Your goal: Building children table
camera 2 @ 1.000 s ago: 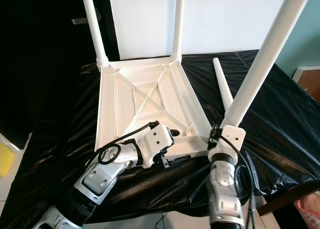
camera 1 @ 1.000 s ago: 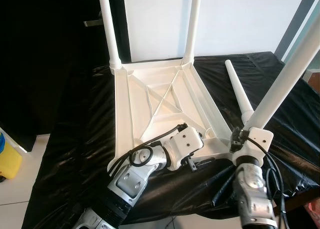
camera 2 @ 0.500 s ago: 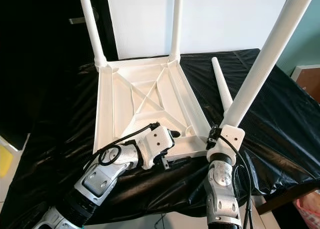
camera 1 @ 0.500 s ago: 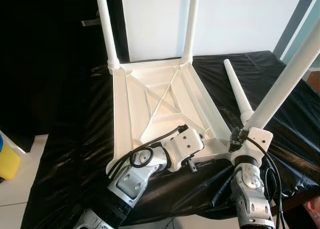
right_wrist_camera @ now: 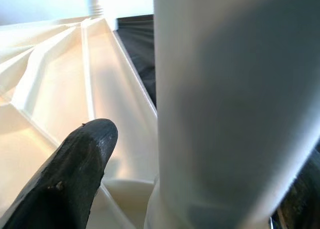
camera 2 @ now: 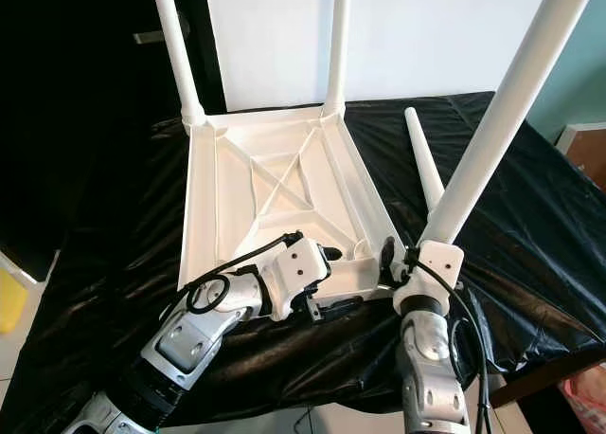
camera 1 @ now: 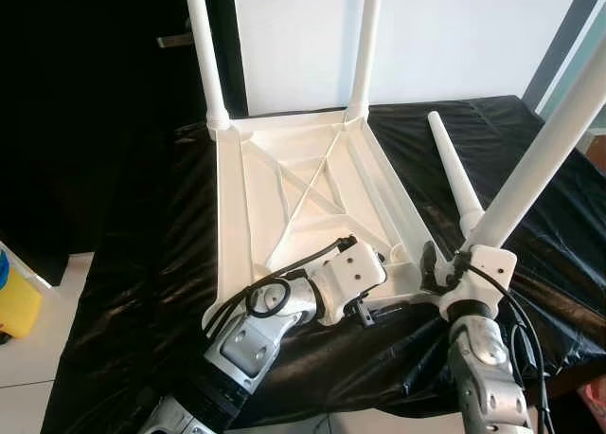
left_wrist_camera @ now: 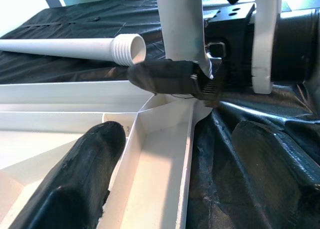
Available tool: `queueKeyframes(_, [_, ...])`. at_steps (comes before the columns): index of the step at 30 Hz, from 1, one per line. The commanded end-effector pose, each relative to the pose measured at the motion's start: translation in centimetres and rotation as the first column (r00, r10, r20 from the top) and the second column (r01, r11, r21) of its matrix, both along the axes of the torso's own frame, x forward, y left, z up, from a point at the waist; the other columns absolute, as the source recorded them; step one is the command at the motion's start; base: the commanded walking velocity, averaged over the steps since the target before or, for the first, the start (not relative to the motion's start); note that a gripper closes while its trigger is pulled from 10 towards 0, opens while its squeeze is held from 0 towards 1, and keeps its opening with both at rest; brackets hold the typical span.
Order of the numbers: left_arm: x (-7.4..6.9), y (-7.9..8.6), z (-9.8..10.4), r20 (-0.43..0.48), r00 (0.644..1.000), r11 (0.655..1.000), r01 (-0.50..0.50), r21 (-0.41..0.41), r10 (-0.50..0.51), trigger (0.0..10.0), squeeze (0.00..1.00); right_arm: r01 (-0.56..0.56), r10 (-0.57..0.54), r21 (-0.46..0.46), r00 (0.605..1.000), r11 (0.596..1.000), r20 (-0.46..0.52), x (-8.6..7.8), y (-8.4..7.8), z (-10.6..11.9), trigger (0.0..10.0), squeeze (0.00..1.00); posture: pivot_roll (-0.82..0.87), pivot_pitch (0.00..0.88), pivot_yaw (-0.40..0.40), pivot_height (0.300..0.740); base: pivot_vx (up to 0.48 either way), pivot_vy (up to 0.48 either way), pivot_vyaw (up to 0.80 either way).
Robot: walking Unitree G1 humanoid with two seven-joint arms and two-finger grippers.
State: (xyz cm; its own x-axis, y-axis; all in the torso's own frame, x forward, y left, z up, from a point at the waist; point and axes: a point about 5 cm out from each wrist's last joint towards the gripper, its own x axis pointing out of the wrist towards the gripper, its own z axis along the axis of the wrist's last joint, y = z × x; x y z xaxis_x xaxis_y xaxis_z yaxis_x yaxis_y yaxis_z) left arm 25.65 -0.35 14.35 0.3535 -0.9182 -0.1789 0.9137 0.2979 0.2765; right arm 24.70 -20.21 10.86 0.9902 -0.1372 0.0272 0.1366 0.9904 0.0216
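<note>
the upturned white tabletop (camera 1: 312, 183) lies on the black-covered table (camera 1: 142, 263) before me, two legs already standing at its far corners. my right tool (camera 2: 402, 260) stands at the near right corner, its fingers spread a little around the base of the white leg (camera 2: 492, 121) that rises from that corner, tilted to the right. my left tool (left_wrist_camera: 165, 154) rests open across the tabletop's near edge, just beside that corner, holding nothing. a loose leg (camera 1: 453, 173) lies on the table right of the tabletop.
</note>
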Motion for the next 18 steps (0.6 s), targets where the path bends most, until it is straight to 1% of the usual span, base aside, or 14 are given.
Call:
queueKeyframes(1, [0.1, 0.2, 0.2, 0.009, 1.000, 1.000, -0.015, -0.002, 0.015, 10.0, 0.00, -0.055, 0.055, -0.006, 0.998, 0.998, 0.017, -0.2, -0.4, 0.3, 10.0, 0.00, -0.08, 0.000, 0.002, 0.740, 0.000, 0.000, 0.00])
queueKeyframes(3, [0.1, 0.2, 0.3, 0.010, 1.000, 1.000, -0.016, -0.002, 0.016, 10.0, 0.00, -0.141, 0.141, -0.049, 0.990, 0.989, 0.009, -0.3, -1.3, 0.4, 10.0, 0.00, -0.08, 0.000, 0.004, 0.740, 0.000, 0.000, 0.00])
queueKeyframes(5, [0.2, 0.2, 0.3, 0.010, 1.000, 1.000, -0.015, -0.002, 0.016, 10.0, 0.00, -0.183, 0.183, -0.065, 0.983, 0.981, 0.001, -0.3, -1.7, 0.5, 10.0, 0.00, -0.08, 0.000, 0.004, 0.740, 0.000, 0.000, 0.00])
queueKeyframes(6, [0.2, 0.2, 0.3, 0.010, 1.000, 1.000, -0.015, -0.002, 0.016, 10.0, 0.00, -0.183, 0.183, -0.065, 0.983, 0.981, 0.001, -0.3, -1.7, 0.5, 10.0, 0.00, -0.08, 0.000, 0.004, 0.740, 0.000, 0.000, 0.00])
queueKeyframes(7, [0.2, 0.1, 0.3, 0.013, 1.000, 1.000, -0.011, -0.002, 0.011, 10.0, 0.00, -0.310, 0.309, -0.098, 0.951, 0.946, -0.030, -0.1, -2.2, 0.6, 10.0, 0.00, -0.09, 0.000, 0.006, 0.740, 0.000, 0.000, 0.00])
queueKeyframes(8, [0.2, 0.1, 0.3, 0.013, 1.000, 1.000, -0.011, -0.002, 0.011, 10.0, 0.00, -0.310, 0.309, -0.098, 0.951, 0.946, -0.030, -0.1, -2.2, 0.6, 10.0, 0.00, -0.09, 0.000, 0.006, 0.740, 0.000, 0.000, 0.00])
queueKeyframes(9, [0.3, 0.1, 0.4, 0.015, 1.000, 1.000, -0.009, -0.002, 0.010, 10.0, 0.00, -0.374, 0.370, -0.114, 0.928, 0.921, -0.052, -0.1, -2.4, 0.6, 10.0, 0.00, -0.09, 0.000, 0.005, 0.740, 0.000, 0.000, 0.00])
queueKeyframes(10, [0.3, 0.1, 0.4, 0.016, 1.000, 1.000, -0.009, -0.002, 0.009, 10.0, 0.00, -0.413, 0.408, -0.121, 0.911, 0.903, -0.067, 0.0, -2.6, 0.6, 10.0, 0.00, -0.09, 0.000, 0.004, 0.740, 0.000, 0.000, 0.00])
queueKeyframes(11, [0.3, 0.1, 0.4, 0.016, 1.000, 1.000, -0.009, -0.002, 0.009, 10.0, 0.00, -0.413, 0.408, -0.121, 0.911, 0.903, -0.067, 0.0, -2.6, 0.6, 10.0, 0.00, -0.09, 0.000, 0.004, 0.740, 0.000, 0.000, 0.00])
queueKeyframes(14, [0.5, 0.2, 0.5, 0.020, 1.000, 1.000, -0.014, -0.002, 0.014, 10.0, 0.00, -0.511, 0.496, -0.147, 0.859, 0.847, -0.125, 0.7, -3.3, 0.9, 10.0, 0.00, -0.08, 0.000, -0.001, 0.740, 0.000, 0.000, 0.00])
queueKeyframes(16, [0.5, 0.2, 0.5, 0.020, 1.000, 1.000, -0.014, -0.002, 0.014, 10.0, 0.00, -0.511, 0.496, -0.147, 0.859, 0.847, -0.125, 0.7, -3.3, 0.9, 10.0, 0.00, -0.08, 0.000, -0.001, 0.740, 0.000, 0.000, 0.00])
queueKeyframes(17, [0.6, 0.2, 0.5, 0.021, 1.000, 1.000, -0.017, -0.002, 0.017, 10.0, 0.00, -0.535, 0.517, -0.154, 0.844, 0.830, -0.144, 1.0, -3.5, 0.8, 10.0, 0.00, -0.08, 0.000, -0.005, 0.740, 0.000, 0.000, 0.00])
queueKeyframes(18, [0.6, 0.2, 0.5, 0.021, 1.000, 1.000, -0.017, -0.002, 0.017, 10.0, 0.00, -0.535, 0.517, -0.154, 0.844, 0.830, -0.144, 1.0, -3.5, 0.8, 10.0, 0.00, -0.08, 0.000, -0.005, 0.740, 0.000, 0.000, 0.00])
